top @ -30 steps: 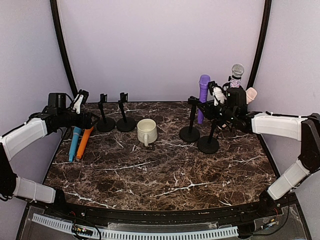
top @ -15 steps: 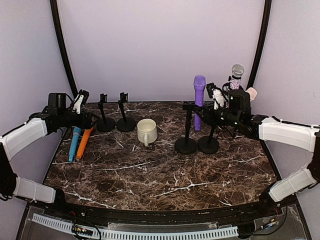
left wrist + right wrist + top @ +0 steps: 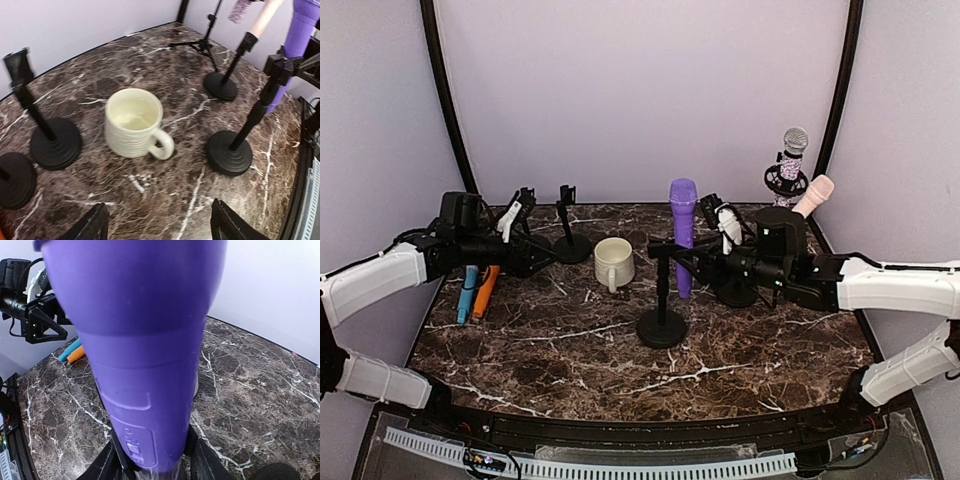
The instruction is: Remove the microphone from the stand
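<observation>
While the right gripper (image 3: 152, 462) clamps the purple microphone (image 3: 682, 235), clipped upright in its stand (image 3: 661, 300) on the desk (image 3: 570, 350), and the left gripper (image 3: 161, 229) hangs open and empty, a pull may topple the unheld stand toward the mug (image 3: 613, 263).

Five microphones show in the overhead view. A purple microphone (image 3: 682, 230) with a smooth plastic body is at centre. A pink microphone (image 3: 817, 194) and a silver-headed microphone (image 3: 793, 150) with a sparkly handle are at upper right. A blue microphone (image 3: 466, 298) and an orange microphone (image 3: 483, 296) are at the left; both are half hidden, so they are likely microphones by shape.

Four black metal stands with round bases appear in the left wrist view: the lower-right stand (image 3: 229, 152), the upper-right stand (image 3: 220, 86), the left stand (image 3: 55, 144) and the bottom-left stand (image 3: 15, 180). One thin black tripod (image 3: 202, 44) is at the top. One cream ribbed ceramic mug (image 3: 134, 124) is at centre.
</observation>
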### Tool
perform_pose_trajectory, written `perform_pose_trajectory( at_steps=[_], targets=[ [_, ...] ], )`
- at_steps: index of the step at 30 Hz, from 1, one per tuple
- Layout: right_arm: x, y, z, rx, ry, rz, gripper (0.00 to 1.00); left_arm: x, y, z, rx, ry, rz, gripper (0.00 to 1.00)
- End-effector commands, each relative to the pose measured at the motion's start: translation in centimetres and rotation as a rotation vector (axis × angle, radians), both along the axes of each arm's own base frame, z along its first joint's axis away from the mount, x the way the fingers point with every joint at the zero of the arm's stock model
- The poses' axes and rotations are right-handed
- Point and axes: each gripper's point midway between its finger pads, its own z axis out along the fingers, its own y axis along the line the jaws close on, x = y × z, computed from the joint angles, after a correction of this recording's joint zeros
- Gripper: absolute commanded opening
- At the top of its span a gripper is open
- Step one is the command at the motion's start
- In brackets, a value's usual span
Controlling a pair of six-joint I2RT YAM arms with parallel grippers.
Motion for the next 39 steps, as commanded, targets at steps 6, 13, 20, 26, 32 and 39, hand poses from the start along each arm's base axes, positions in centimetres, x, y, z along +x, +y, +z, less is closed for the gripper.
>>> perform_pose_trajectory(
  at_steps=[6,13,20,26,32,39],
  targets=[
    [-3.9,2.5,3.2,0.141,-0.05,0.053,0.24,-7.3,-10.3,3.7,-0.084,-0.062,-0.326,0.79],
    [-5.7,3.4,2.1,0.129,-0.019,0.093,0.32,-8.2,-14.5,5.5,-0.108,-0.086,-0.449,0.82],
    [-6.2,2.7,1.8,0.121,0.001,0.06,0.72,-8.0,-16.5,5.3,-0.099,-0.094,-0.516,0.84],
    [-6.5,0.4,3.8,0.167,0.006,-0.004,0.91,-8.9,-17.5,5.4,-0.098,-0.074,-0.578,0.84],
    [-6.5,-0.8,7.0,0.147,0.027,-0.048,0.95,-8.6,-17.2,5.9,-0.098,-0.119,-0.527,0.84],
    [-7.2,-0.7,12.3,0.187,0.027,-0.129,0.99,-7.2,-15.6,7.7,-0.156,-0.143,-0.351,0.84]
  ],
)
